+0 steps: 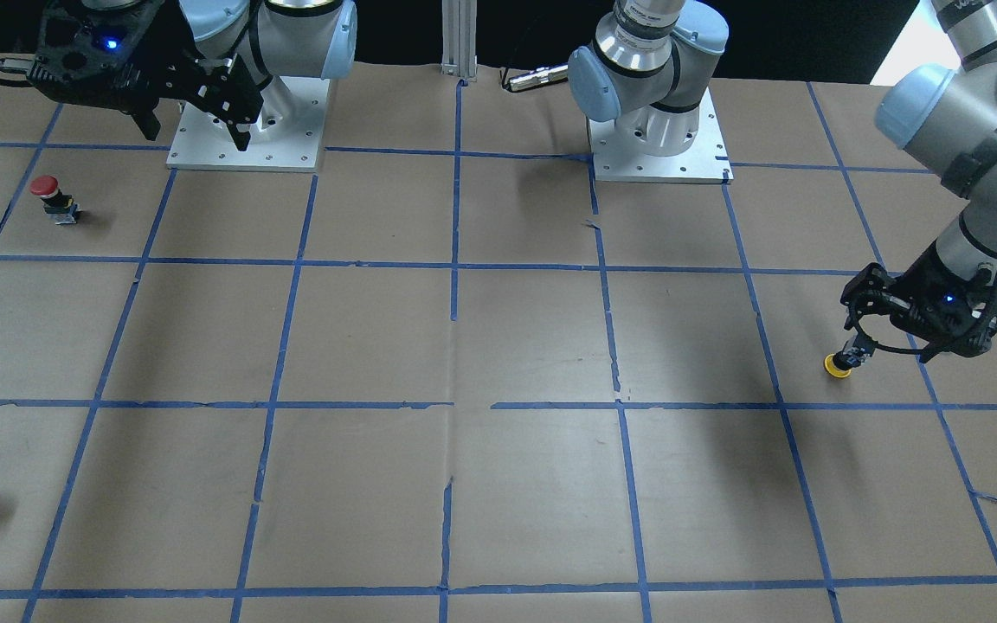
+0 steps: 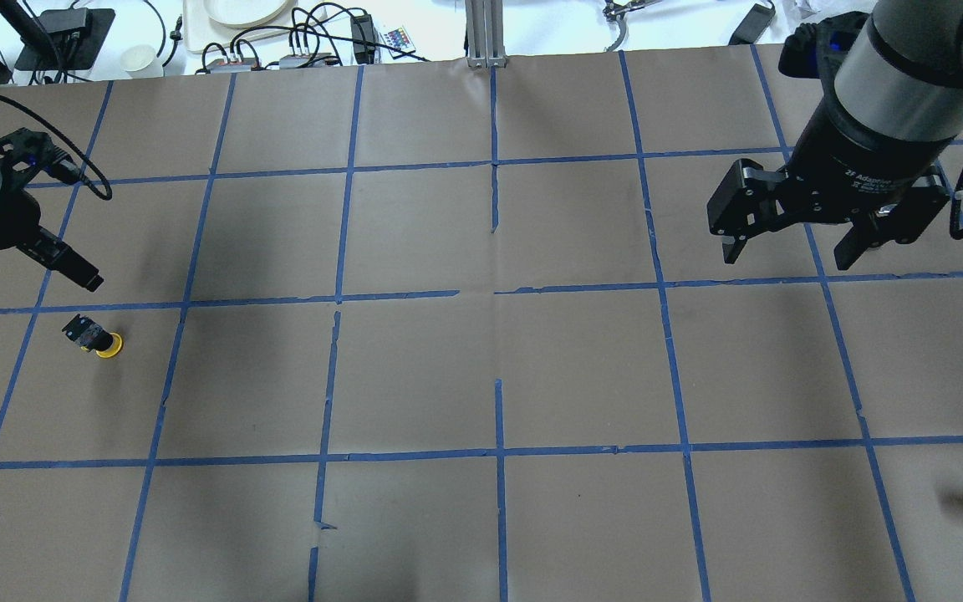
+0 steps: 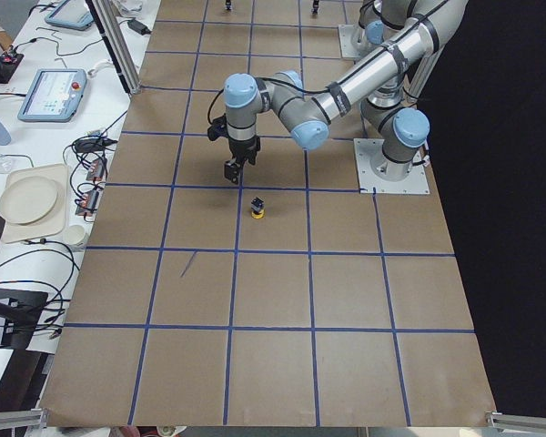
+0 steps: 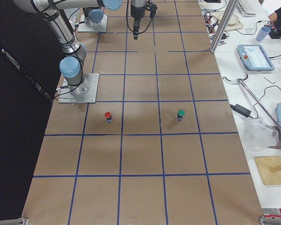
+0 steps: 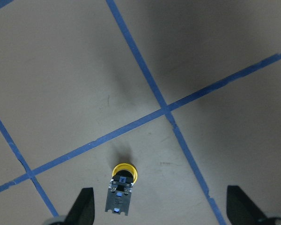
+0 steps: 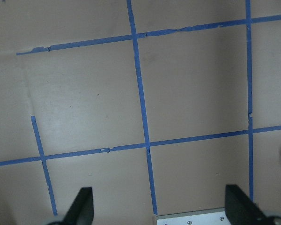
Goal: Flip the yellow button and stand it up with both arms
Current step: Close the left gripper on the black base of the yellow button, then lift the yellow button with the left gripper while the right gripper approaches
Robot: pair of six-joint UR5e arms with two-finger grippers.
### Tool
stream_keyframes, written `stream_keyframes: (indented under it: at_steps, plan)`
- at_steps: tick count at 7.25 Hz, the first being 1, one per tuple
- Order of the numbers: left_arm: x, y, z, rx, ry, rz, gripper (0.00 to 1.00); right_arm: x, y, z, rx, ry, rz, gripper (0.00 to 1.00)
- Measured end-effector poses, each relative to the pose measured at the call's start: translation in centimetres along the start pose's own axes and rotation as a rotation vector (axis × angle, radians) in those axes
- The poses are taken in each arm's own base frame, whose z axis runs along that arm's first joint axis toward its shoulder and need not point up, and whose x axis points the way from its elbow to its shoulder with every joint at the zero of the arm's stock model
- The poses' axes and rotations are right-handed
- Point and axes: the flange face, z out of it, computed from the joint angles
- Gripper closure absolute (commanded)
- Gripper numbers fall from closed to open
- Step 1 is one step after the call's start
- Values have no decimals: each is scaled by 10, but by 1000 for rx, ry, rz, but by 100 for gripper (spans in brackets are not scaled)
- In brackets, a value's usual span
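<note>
Yellow button (image 2: 97, 339) rests cap-down on blue-taped brown paper (image 2: 415, 376), left hand (image 5: 160, 204) and right hand (image 2: 791, 251) both splayed.

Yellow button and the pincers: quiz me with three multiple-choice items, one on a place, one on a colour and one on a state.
1. Where is the yellow button?
A. on the table by the left pincer
B. on an arm's mounting plate
C. at the table's middle

2. What colour is the cap of the other button, the one nearest the right arm's base plate?
A. red
B. white
C. blue

3. How is the left pincer?
A. shut on the yellow button
B. open
C. shut, empty

Answers:
1 A: the left wrist view shows it on the table, low between the fingers.
2 A: the front-facing view shows a red cap.
3 B: both fingers stand wide apart, touching nothing.
</note>
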Motion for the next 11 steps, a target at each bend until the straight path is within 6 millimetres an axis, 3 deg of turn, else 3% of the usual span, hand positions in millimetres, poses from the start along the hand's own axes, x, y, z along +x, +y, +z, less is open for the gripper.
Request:
stream_keyframes:
  at_steps: [5,6,7,8,9,10,11]
  plan:
    - [-5,46,81,-8,102,166,2,2,1,-3,12,-4,6,0]
    - [-10,54,87,-11,110,163,3,2,2,-5,16,-8,8,0]
    - [-14,58,89,-13,113,161,10,1,1,-7,21,-15,13,0]
    - [-16,58,93,-11,121,160,20,1,2,-6,19,-17,16,0]
    - [-16,58,94,-8,125,161,39,2,1,-4,13,-15,19,0]
    - [-16,57,94,-7,124,163,77,2,-1,-1,6,-11,22,0]
    - [-16,56,93,-6,120,165,82,3,-2,0,6,-9,24,0]
